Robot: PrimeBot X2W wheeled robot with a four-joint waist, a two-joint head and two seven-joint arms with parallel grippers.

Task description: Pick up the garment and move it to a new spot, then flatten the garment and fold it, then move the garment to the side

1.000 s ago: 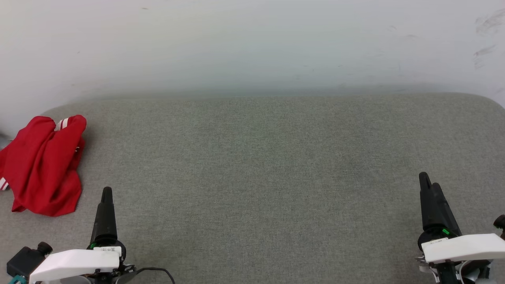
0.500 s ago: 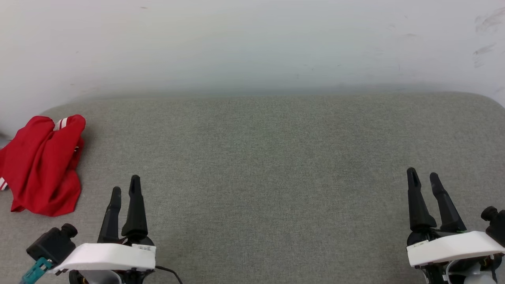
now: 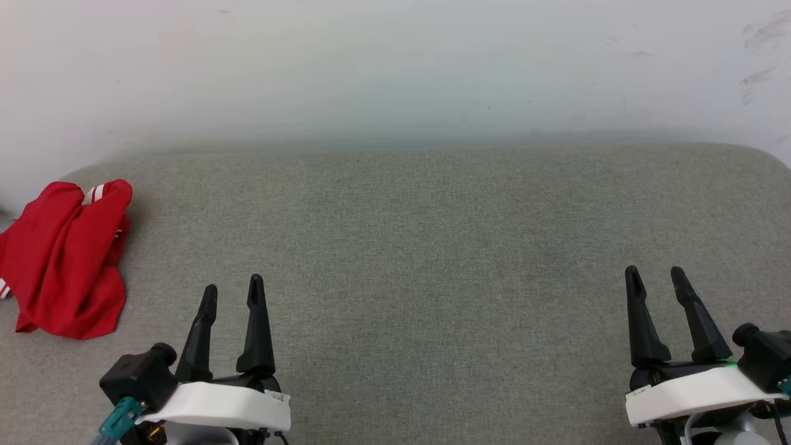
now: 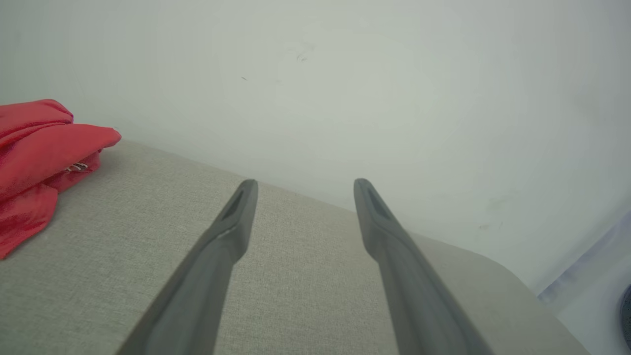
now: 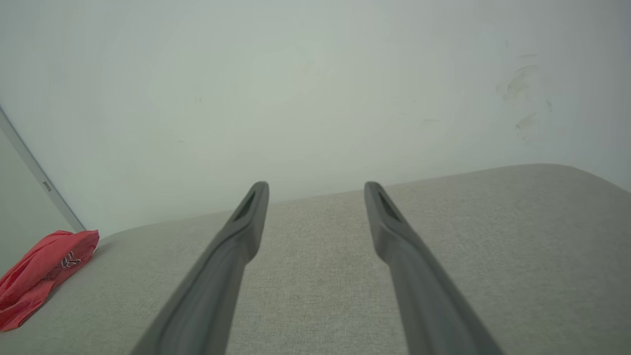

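Garment (image 3: 62, 259) bunched at left edge of grey cushion (image 3: 432, 247) near far corner, long axis seemingly front-to-back, lying leftward of nearer left gripper (image 3: 232, 283); it and right gripper (image 3: 654, 269) both spread, empty.

a bare test room: grey fabric surface (image 3: 432, 247), scuffed white wall (image 3: 395, 62).
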